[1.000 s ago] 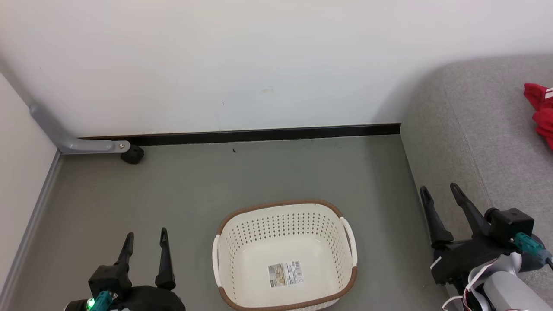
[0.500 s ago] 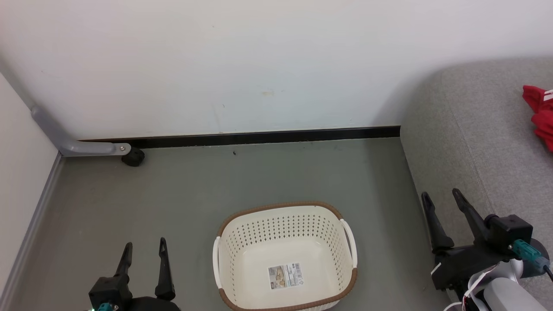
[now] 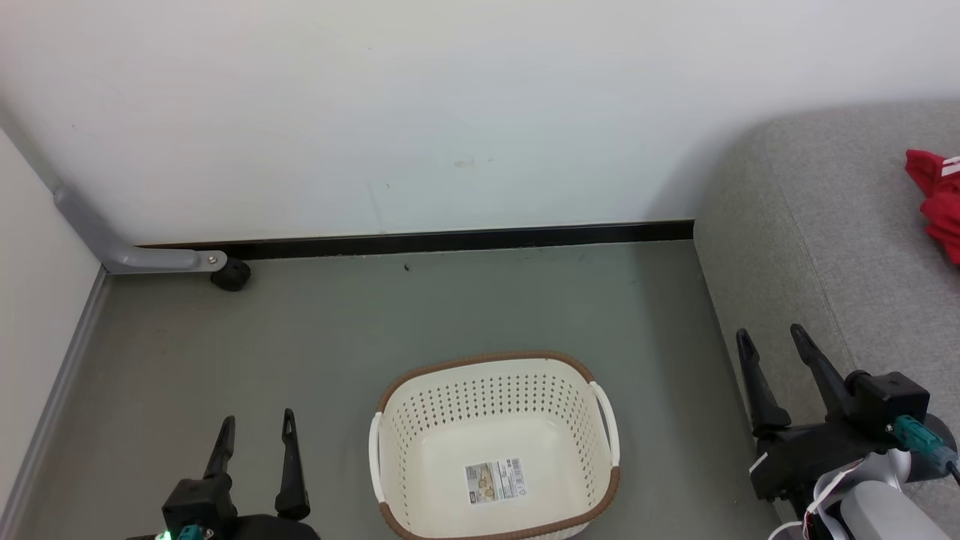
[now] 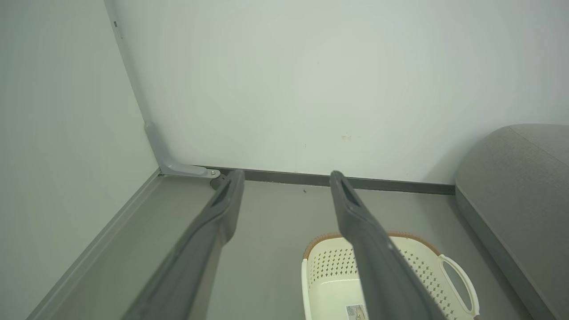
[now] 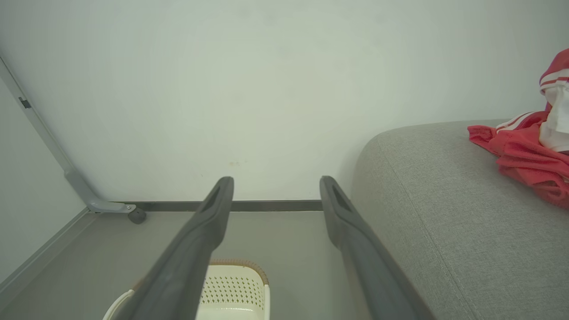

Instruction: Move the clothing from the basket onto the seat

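Clothing (image 3: 937, 210) on seat (image 3: 825, 240), well beyond right end effector (image 3: 769, 332).

A plain room corner
I see a white wall (image 3: 450, 112) ahead and a side wall (image 3: 30, 262) on the left. The floor (image 3: 375, 322) is grey. A black strip (image 3: 450, 240) runs along the wall's foot. A grey bar (image 3: 157, 260) with a black wheel (image 3: 230, 275) sits in the corner.
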